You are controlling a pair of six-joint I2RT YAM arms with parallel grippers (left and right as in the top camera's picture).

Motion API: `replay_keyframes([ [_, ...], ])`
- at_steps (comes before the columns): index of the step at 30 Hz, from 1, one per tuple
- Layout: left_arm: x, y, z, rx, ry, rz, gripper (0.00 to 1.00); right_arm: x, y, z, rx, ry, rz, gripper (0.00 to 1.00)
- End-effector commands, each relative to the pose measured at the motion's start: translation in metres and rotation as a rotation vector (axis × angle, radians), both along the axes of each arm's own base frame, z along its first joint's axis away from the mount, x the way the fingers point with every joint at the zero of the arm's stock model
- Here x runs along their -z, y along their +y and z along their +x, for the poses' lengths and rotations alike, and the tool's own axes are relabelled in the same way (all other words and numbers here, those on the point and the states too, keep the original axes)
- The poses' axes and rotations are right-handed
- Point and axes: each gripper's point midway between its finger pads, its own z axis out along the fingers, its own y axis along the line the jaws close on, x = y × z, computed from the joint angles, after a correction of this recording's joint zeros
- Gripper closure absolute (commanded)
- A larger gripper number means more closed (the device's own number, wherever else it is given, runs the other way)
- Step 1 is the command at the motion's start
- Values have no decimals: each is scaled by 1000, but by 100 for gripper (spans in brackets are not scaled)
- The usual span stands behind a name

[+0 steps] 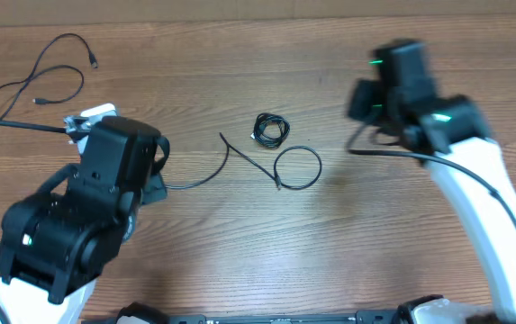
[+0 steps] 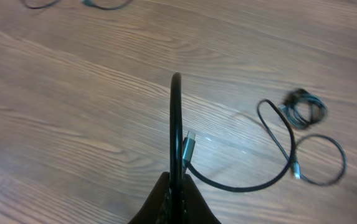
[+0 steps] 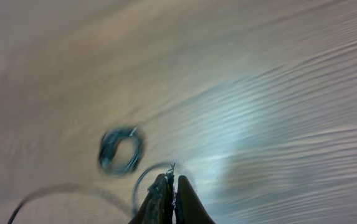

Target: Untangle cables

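Left gripper point(image 2: 175, 186) is clamped on a long thin glossy black cord point(image 2: 176, 112) near its silver-tipped plug point(image 2: 189, 146); the cord arches up from the fingers, then trails right across the brown wood-grain table point(image 1: 348, 234) into an open loop at table centre. A small tight coil of black cord point(image 1: 271, 129) lies just beside that loop, and a third loose black cord with plug ends point(image 1: 70, 36) sprawls well apart at the far left. Right gripper point(image 3: 173, 186) hovers right of the coil, fingers pressed together, with nothing visibly pinched, though that view is blurred.
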Motion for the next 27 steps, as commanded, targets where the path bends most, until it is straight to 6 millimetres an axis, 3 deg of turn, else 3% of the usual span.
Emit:
replay_keyframes([
  [1, -3, 21, 4, -93, -11, 11, 96, -15, -39, -5, 75, -13, 36, 96],
  [3, -1, 19, 4, -91, 2, -8, 96, -10, -40, -8, 44, 12, 53, 92],
  [5, 0, 18, 4, -88, 8, -10, 96, 6, -37, -8, 37, 56, 51, 74],
  [7, 1, 19, 3, -88, 12, -8, 96, 21, -34, -7, 30, 95, 46, 70],
  [13, 1, 19, 3, -88, 15, -7, 96, 91, 0, 0, -58, 307, 101, 70],
  [17, 2, 17, 3, -84, 17, -14, 96, 137, 31, 0, -127, 418, 70, 59],
  [18, 2, 17, 3, -84, 17, -14, 96, 146, 39, 2, -144, 429, 58, 52],
  [23, 2, 17, 3, -84, 17, -13, 95, 186, 61, 8, -253, 454, -60, 41],
  [27, 2, 17, 3, -84, 17, -14, 96, 213, 72, 4, -360, 497, -118, 39],
])
